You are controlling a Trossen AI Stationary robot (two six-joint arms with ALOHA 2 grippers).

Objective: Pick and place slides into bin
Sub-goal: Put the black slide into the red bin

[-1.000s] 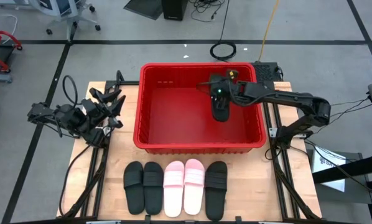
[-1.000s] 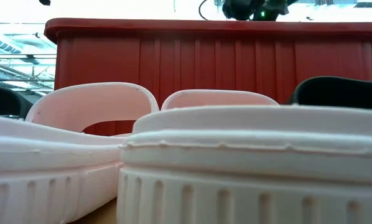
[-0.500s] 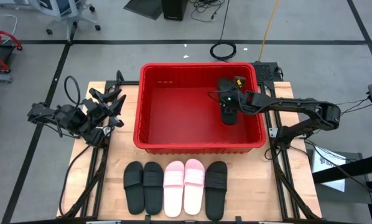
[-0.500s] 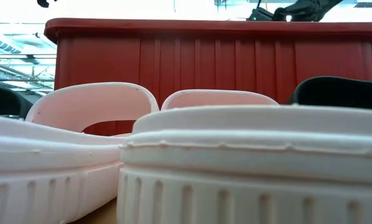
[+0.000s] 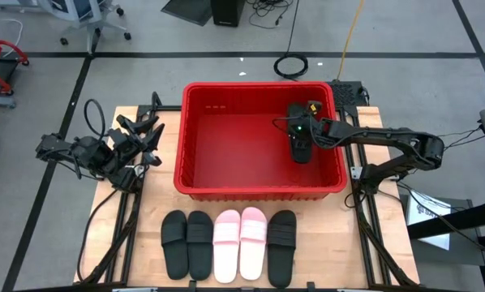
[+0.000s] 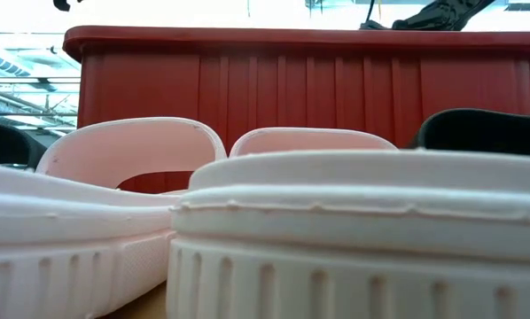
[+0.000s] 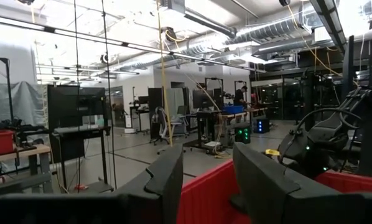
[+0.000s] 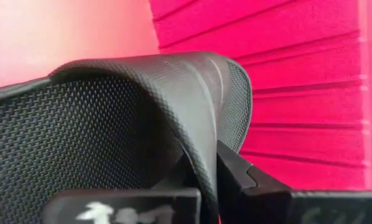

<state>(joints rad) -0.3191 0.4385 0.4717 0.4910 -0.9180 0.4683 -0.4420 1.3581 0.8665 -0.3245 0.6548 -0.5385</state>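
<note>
Inside the red bin (image 5: 195, 185), right of centre, my right tool (image 5: 300, 139) pinches a black slide's strap (image 8: 192, 112); opening unevenly could snag it.

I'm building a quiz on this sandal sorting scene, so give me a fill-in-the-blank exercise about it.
1. The right gripper is shut on a ____ slide inside the bin.
2. ____ slides lie in a row on the table.
3. The two middle slides are ____.

Answers: black; Five; pink

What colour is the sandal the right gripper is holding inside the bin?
Black, with a fine woven texture on its footbed; the right wrist view shows it best.
</note>
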